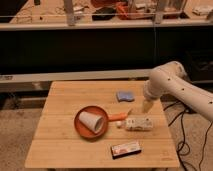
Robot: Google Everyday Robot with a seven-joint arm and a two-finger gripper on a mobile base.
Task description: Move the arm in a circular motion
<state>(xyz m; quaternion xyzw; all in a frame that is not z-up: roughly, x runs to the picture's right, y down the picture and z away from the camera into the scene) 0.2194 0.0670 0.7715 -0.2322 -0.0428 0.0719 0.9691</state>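
Note:
The arm [175,85] is a thick white tube with small dark dots, coming in from the right edge and bending at a bulbous joint over the table's right side. Its tapering beige tip, the gripper [146,106], points down well above the wooden table [65,145], right of a blue sponge [124,95] and above a white bottle [139,123] lying on its side. It touches nothing that I can make out.
An orange pan [86,125] holds a white cup [91,121] tipped on its side, its handle pointing right. A small flat packet [125,149] lies near the front edge. Dark shelving runs behind the table, and cables trail on the floor at right.

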